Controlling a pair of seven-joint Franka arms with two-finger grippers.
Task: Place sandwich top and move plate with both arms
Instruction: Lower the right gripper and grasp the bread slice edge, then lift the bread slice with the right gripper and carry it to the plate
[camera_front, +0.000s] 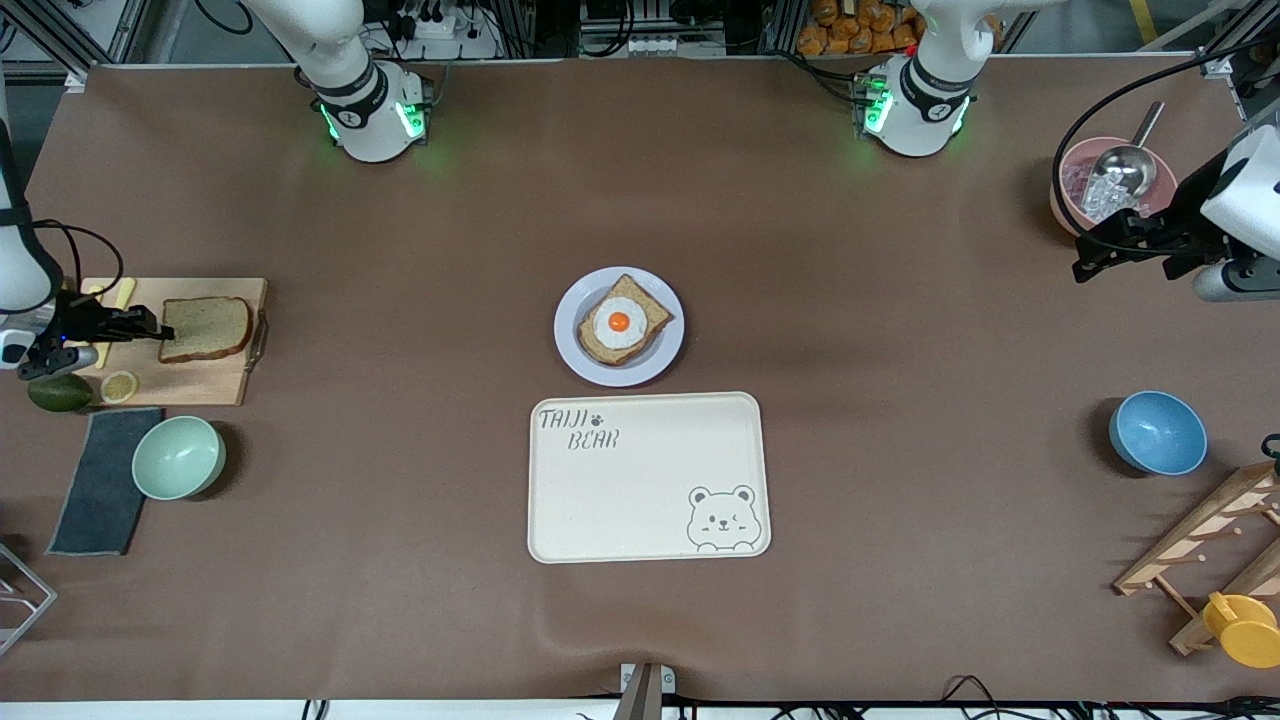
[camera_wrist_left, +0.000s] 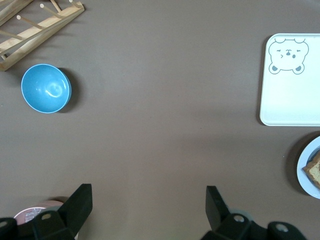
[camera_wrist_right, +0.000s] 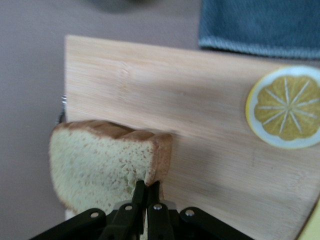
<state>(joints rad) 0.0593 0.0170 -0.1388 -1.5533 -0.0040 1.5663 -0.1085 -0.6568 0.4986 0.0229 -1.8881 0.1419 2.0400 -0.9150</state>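
The sandwich top (camera_front: 205, 328), a plain brown bread slice, is on the wooden cutting board (camera_front: 200, 385) at the right arm's end of the table. My right gripper (camera_front: 166, 333) is shut on the slice's crust edge; the right wrist view shows the gripper (camera_wrist_right: 148, 184) pinching the sandwich top (camera_wrist_right: 100, 160). The pale round plate (camera_front: 570, 345) sits mid-table and carries a bread slice with a fried egg (camera_front: 620, 322). My left gripper (camera_front: 1085, 260) hangs open and empty over bare table at the left arm's end. In the left wrist view the gripper (camera_wrist_left: 149, 192) holds nothing, and the plate's rim (camera_wrist_left: 307, 172) shows at the frame's edge.
A cream bear tray (camera_front: 640, 490) lies just nearer the camera than the plate. A lemon slice (camera_front: 118, 386), an avocado (camera_front: 58, 392), a green bowl (camera_front: 178, 457) and a grey cloth (camera_front: 100, 490) are by the board. A blue bowl (camera_front: 1157, 432), a pink bowl with a scoop (camera_front: 1105, 185) and a wooden rack (camera_front: 1210, 540) stand at the left arm's end.
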